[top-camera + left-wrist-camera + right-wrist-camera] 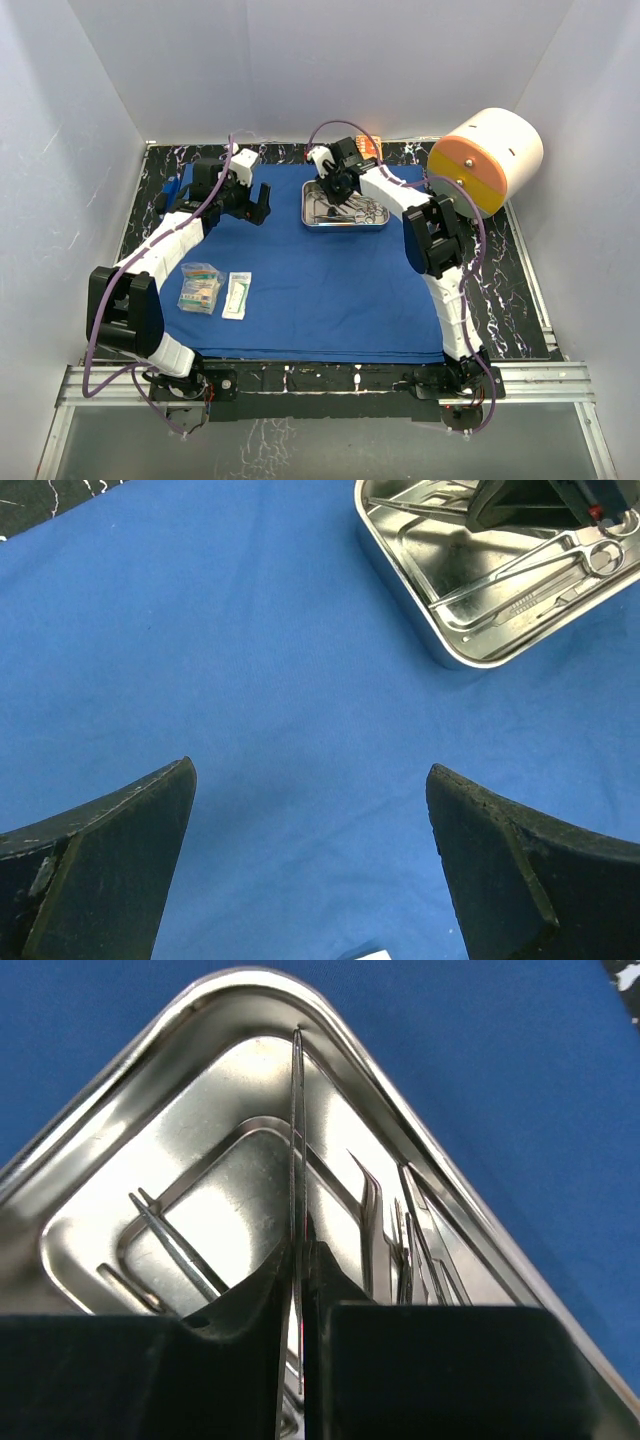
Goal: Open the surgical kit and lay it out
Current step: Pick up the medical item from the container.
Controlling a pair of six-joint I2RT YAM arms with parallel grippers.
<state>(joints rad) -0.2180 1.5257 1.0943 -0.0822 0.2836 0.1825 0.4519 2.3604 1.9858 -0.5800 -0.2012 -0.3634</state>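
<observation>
The royal-blue cloth wrap point(320, 270) lies spread flat on the table. The shiny steel tray point(312, 218) stands on its far part, with slender forceps and clamps point(520, 575) inside. My right gripper point(335, 190) is over the tray's left end, shut on a thin steel forceps point(297, 1140) that points toward the tray corner point(240, 980). Other instruments point(370, 1220) lie in the tray. My left gripper point(250, 205) is open and empty above bare blue cloth point(250, 680), left of the tray point(400, 580). Two small clear packets point(200, 287) point(237, 295) lie on the cloth's near left.
A big white-and-orange cylinder point(487, 160) stands at the far right. A small orange box point(367, 148) sits behind the right gripper. The black marbled table point(520, 300) shows round the cloth. White walls enclose the space.
</observation>
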